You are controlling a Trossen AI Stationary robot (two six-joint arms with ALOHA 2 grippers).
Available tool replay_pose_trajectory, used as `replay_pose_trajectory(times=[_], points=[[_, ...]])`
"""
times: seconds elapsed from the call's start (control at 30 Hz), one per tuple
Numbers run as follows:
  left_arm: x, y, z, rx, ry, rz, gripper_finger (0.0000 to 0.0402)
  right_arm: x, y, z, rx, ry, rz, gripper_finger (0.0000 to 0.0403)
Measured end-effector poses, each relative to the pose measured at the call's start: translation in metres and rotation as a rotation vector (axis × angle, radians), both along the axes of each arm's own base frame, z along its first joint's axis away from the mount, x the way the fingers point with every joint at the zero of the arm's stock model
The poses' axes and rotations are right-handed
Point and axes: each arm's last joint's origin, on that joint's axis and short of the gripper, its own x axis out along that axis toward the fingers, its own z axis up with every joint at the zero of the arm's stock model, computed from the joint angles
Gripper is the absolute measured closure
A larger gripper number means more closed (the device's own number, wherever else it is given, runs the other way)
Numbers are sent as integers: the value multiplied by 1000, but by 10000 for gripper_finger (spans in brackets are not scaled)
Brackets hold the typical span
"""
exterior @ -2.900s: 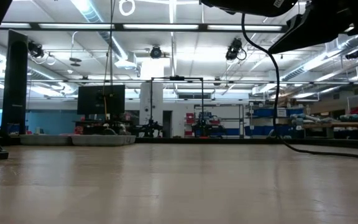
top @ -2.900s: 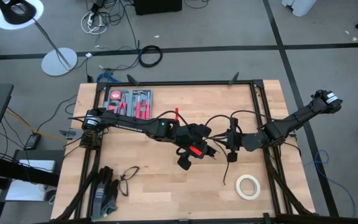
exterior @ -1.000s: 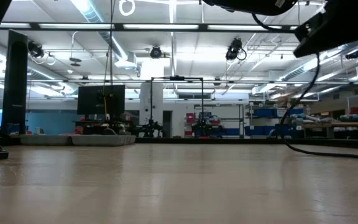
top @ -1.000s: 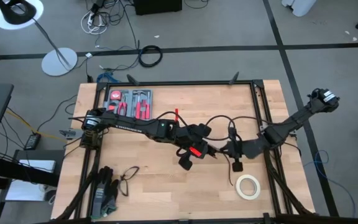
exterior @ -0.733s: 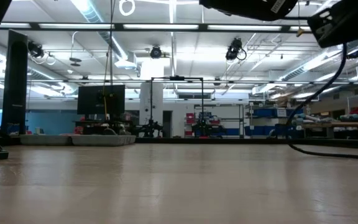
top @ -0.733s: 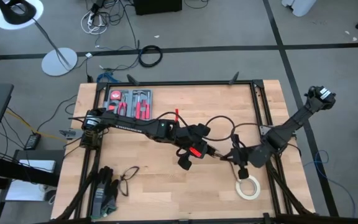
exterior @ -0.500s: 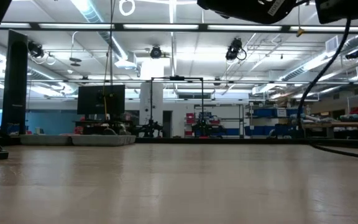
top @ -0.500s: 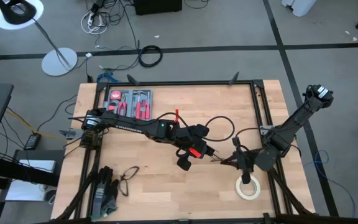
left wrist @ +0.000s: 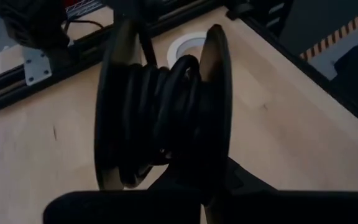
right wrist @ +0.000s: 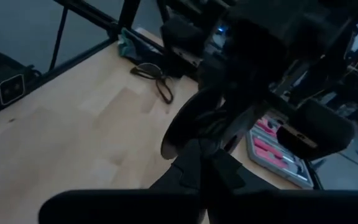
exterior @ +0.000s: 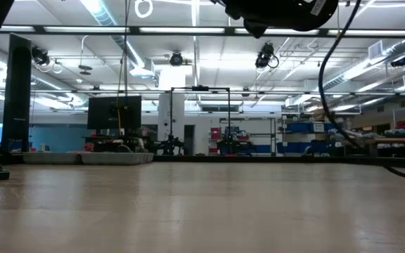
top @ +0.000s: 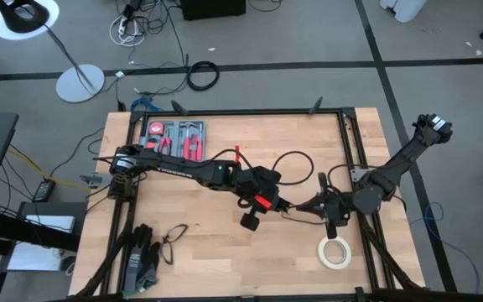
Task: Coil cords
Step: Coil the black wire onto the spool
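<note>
A: Start at the left edge of the table (top: 225,252). What's there?

B: A tool case (top: 174,137) with red-handled tools near the far left corner, and gloves (top: 142,260) with a pair of glasses (top: 173,239) down at the near left corner.

A: And the left arm?

B: It reaches from the left edge toward the middle. The left gripper (top: 262,204) hangs over the centre, jaws fully closed on a black spool (left wrist: 166,118). Its wrist view shows the cord (left wrist: 163,115) wound in several turns between the spool's two flanges.

A: Does the cord run on from there?

B: Yes. In the high view a loop of cord (top: 296,161) arches away from the spool toward the far side and comes back down toward the left gripper, just right of it. The strand between the two grippers looks nearly straight.

A: The right jaws?

B: Closed tight. They seem to pinch the cord, though the grip itself is too dark to make out.

A: Anything further right?

B: A white tape roll (top: 334,250) lies flat near the near edge, just beside the right gripper. The right arm goes back over the right edge.
</note>
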Motion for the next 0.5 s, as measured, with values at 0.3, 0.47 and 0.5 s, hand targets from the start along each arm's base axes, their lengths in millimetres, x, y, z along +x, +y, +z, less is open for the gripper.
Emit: replay_pose_trajectory(times=[0.3,0.47,0.5], points=[[0,-5,-10,-78,-6,-22,402,7,-14,15,18,41,54,403],[1,-7,-8,-103,-23,-32,402,10,-16,24,-30,26,55,402],[1,-7,-7,-112,-26,-38,402,11,-17,26,-31,19,43,401]])
